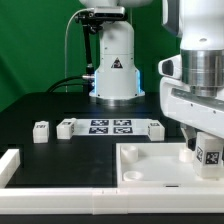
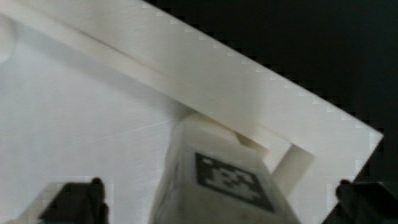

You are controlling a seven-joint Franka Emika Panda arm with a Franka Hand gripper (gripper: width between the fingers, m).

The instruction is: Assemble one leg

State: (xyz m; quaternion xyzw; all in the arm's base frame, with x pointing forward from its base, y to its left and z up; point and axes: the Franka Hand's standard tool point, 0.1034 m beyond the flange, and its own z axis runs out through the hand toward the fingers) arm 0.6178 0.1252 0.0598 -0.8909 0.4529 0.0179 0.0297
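Note:
A small white leg [image 1: 211, 154] with a black-and-white tag stands upright at the corner of the large white tabletop [image 1: 150, 165], on the exterior view's right. My gripper [image 1: 202, 148] hangs over it. In the wrist view the leg [image 2: 224, 172] stands between my two dark fingers [image 2: 73, 202]. A gap shows on each side of it, so the gripper [image 2: 217, 203] is open around the leg and not touching it. The tabletop's rim [image 2: 196, 70] runs behind the leg, which sits by a corner recess.
The marker board [image 1: 110, 126] lies mid-table. Three loose white legs lie beside it: two [image 1: 41, 131] [image 1: 66, 127] on the exterior view's left, one [image 1: 155, 127] on its right. A white block [image 1: 9, 166] sits at front left. The robot base [image 1: 115, 70] stands behind.

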